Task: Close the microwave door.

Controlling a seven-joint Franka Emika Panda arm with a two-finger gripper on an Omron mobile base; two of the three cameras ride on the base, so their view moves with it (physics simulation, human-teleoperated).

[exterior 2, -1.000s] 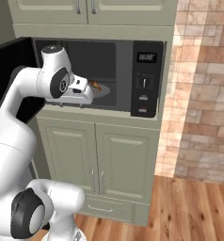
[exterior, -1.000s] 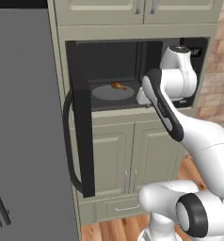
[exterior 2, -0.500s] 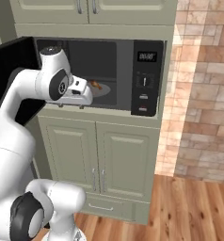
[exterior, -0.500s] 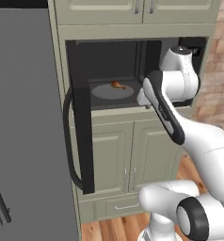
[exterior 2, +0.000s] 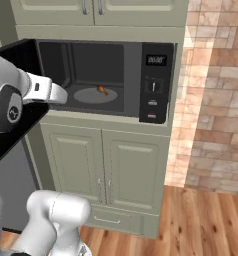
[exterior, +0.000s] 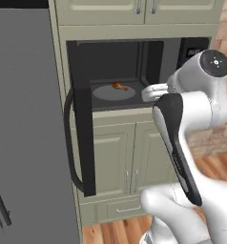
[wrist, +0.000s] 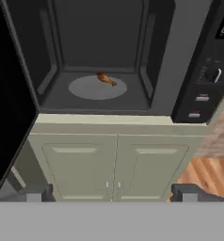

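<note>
Now we hold our pincer fingers apart before the microwave, its glossy black microwave door swung open leftward, round grey turntable inside.

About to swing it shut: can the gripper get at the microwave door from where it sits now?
Probably yes. The microwave door stands wide open to the left, and the gripper, open and empty, faces the microwave cavity with nothing between it and the door.

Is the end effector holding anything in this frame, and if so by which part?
Nothing is held. In the hand view the end effector is open, its fingertips wide apart with only air between them, facing the microwave; the microwave door is untouched.
</note>
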